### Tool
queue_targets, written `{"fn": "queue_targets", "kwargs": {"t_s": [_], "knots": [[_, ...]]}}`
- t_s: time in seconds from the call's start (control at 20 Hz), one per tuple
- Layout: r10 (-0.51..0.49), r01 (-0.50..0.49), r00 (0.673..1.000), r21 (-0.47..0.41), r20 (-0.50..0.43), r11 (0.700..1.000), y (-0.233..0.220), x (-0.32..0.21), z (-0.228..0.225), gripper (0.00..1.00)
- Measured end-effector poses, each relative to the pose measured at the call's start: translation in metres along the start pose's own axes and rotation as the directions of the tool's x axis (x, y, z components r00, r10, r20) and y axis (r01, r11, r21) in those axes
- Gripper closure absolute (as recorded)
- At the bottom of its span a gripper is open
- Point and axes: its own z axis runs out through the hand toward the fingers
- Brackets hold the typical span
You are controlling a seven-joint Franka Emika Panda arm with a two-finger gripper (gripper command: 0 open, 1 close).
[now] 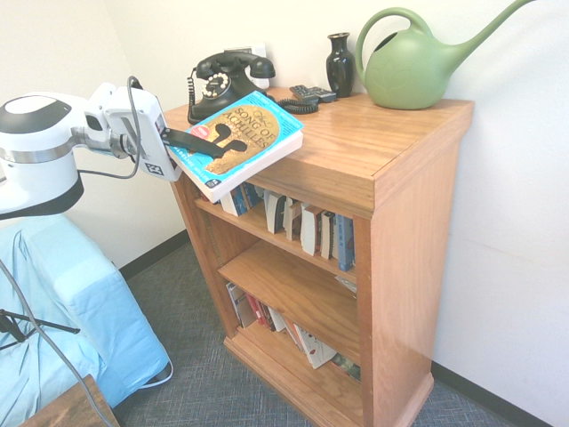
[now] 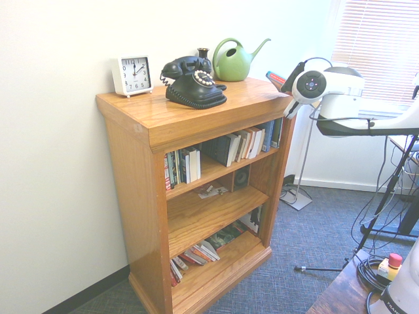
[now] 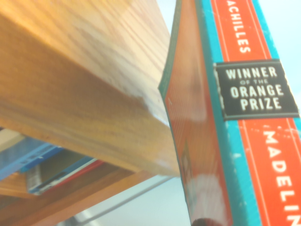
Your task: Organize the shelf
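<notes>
The hand (image 1: 222, 144) is pinching the blue book (image 1: 258, 133) at the near edge of the bookcase's (image 1: 422, 147) top. Carried off-centre, the book could twist loose, or, swung inward too soon, knock the black telephone (image 1: 222, 82).

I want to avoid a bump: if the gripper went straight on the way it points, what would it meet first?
Probably the top of the shelf near its front edge, with the held book touching before the gripper. Depth is unclear, so it might just skim over.
</notes>
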Motion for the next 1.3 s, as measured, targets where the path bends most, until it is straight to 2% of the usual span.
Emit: {"fn": "queue_targets", "kwargs": {"t_s": [0.15, 0.3, 0.55, 0.95, 1.3], "knots": [[0.064, -0.065, 0.998, 0.021, 0.025, 0.998, 0.039, -0.007, -0.010, 1.00], [0.079, -0.081, 0.996, 0.027, 0.050, 0.996, 0.069, -0.037, -0.011, 1.00], [0.101, -0.113, 0.988, 0.101, 0.120, 0.988, 0.079, -0.092, -0.020, 1.00], [0.107, -0.167, 0.963, 0.238, 0.246, 0.957, 0.041, -0.154, -0.047, 1.00], [0.051, -0.171, 0.943, 0.346, 0.329, 0.923, -0.008, -0.193, -0.074, 1.00]]}}
